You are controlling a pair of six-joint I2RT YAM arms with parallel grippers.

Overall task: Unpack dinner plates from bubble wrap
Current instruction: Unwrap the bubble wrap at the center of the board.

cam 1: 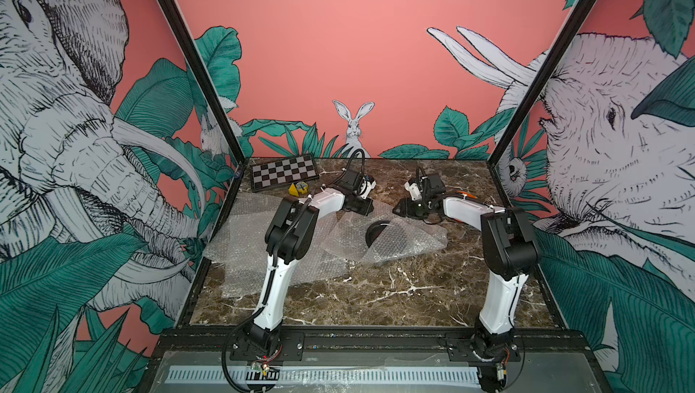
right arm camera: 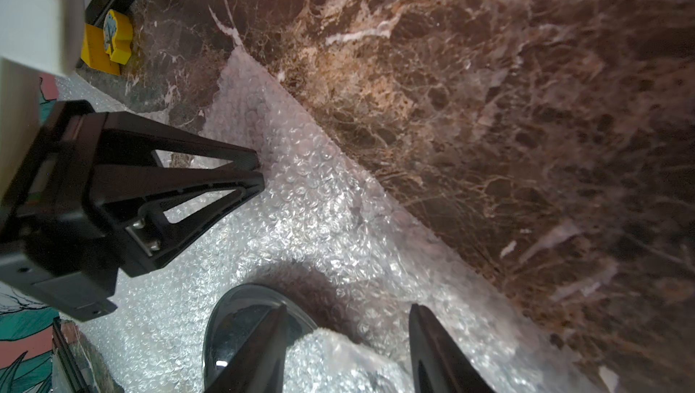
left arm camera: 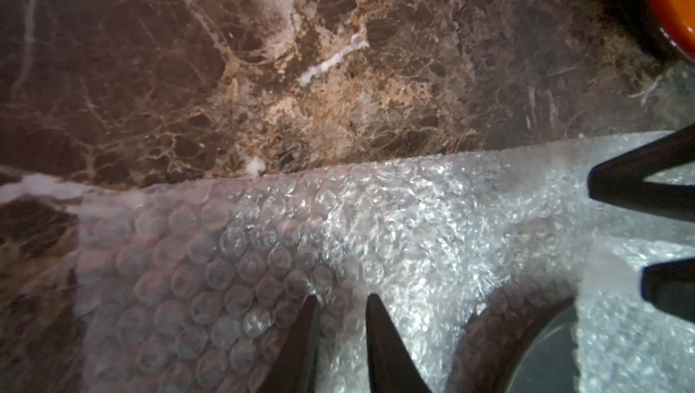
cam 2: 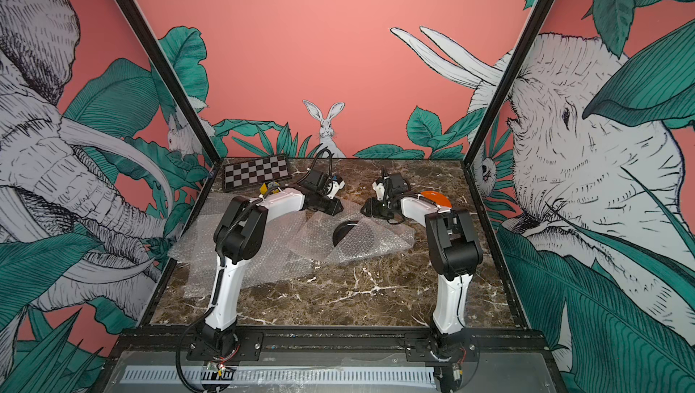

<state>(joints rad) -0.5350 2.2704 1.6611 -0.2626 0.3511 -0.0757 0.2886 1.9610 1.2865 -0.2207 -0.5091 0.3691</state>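
Holds left gripper, fingers slightly apart, over bubble wrap (right arm camera: 319, 203) on far side of glossy black plate (right arm camera: 231, 314), likely to peel it off. Poises right gripper (right arm camera: 348, 308), fingers spread and empty, over plate to grab.

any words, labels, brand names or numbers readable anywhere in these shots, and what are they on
No readable text in any view.
yellow toy piece: a tree picture only, no letters.
checkered board: plain squares, no marks.
black plate, orange plate, bubble wrap: no print visible.
circuit board at the left arm's base: any marking is too small to read.
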